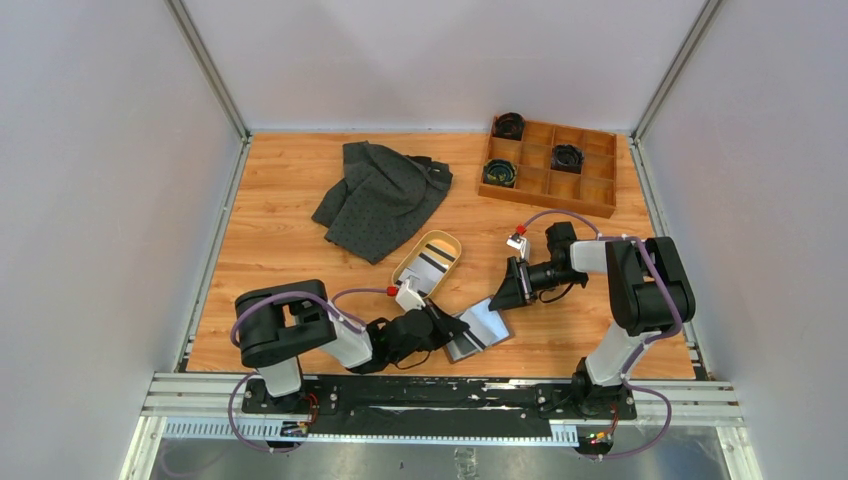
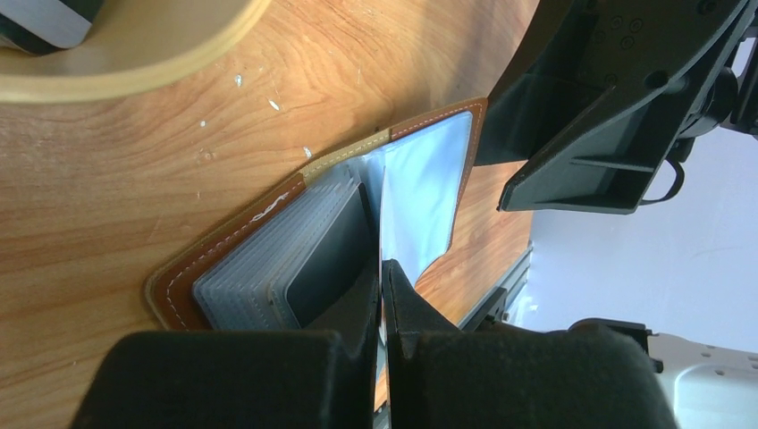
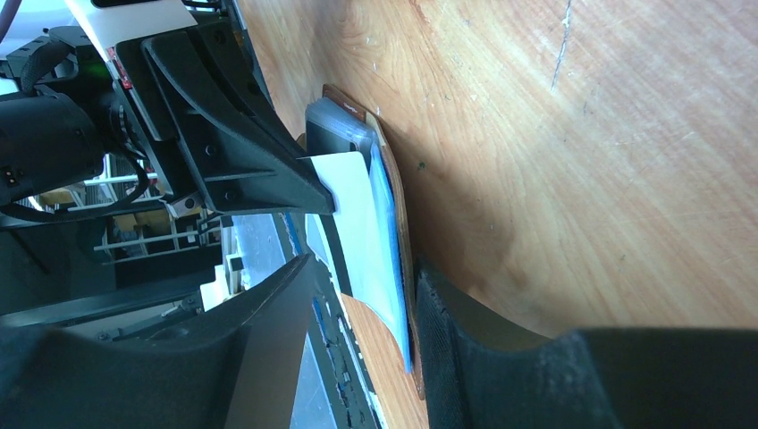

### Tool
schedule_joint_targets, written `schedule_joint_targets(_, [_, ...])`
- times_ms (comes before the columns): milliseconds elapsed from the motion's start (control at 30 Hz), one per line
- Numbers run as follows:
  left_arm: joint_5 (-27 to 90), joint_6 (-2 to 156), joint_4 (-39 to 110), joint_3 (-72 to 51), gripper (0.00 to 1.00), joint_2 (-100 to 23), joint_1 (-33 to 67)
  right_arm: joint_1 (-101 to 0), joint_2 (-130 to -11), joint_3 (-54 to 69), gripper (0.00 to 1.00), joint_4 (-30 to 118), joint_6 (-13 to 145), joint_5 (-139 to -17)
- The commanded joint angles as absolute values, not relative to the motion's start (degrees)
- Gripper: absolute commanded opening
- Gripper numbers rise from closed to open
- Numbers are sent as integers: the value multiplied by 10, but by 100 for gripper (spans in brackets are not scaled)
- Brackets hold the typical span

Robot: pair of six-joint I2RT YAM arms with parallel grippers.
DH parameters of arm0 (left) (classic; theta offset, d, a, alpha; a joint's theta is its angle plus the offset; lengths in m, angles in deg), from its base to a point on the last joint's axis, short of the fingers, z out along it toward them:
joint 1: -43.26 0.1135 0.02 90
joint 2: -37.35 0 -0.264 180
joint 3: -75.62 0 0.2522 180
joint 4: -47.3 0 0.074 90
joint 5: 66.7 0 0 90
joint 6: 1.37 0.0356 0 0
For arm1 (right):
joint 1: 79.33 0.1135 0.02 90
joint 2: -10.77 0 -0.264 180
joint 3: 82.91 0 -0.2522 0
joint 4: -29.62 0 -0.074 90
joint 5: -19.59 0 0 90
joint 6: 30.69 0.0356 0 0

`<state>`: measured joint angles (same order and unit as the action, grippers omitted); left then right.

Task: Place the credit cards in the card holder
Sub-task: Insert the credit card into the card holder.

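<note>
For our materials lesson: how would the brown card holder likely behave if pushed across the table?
The card holder would probably slide rather than roll, lying flat on the smooth table. Its stacked plastic sleeves look floppy, so they may fan or buckle.

card holder (image 2: 326, 228): brown, white stitching | cloth (image 1: 385, 195): dark grey, dotted | tray (image 1: 403, 268): tan | card (image 1: 436, 258): black-white stripes

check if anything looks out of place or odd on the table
A dark cloth lies crumpled at the back left, nothing to do with cards. The holder lies open with one striped card held at it, pinched in the left hand. Nothing looks spilled or damaged.
</note>
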<state>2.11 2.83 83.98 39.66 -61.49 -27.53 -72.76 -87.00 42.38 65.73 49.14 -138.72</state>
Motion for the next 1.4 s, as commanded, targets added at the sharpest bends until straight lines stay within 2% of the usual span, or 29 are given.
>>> schedule_joint_targets(0, [46, 39, 796, 397, 0, -632, -271, -734, -875, 413, 49, 677, 481, -1395])
schedule_joint_targets(1133, [119, 50, 796, 375, 0, -670, -232, -733, -879, 411, 49, 677, 481, -1398])
schedule_joint_targets(1367, [131, 61, 796, 364, 4, -686, -225, -733, -877, 406, 50, 685, 474, -1393])
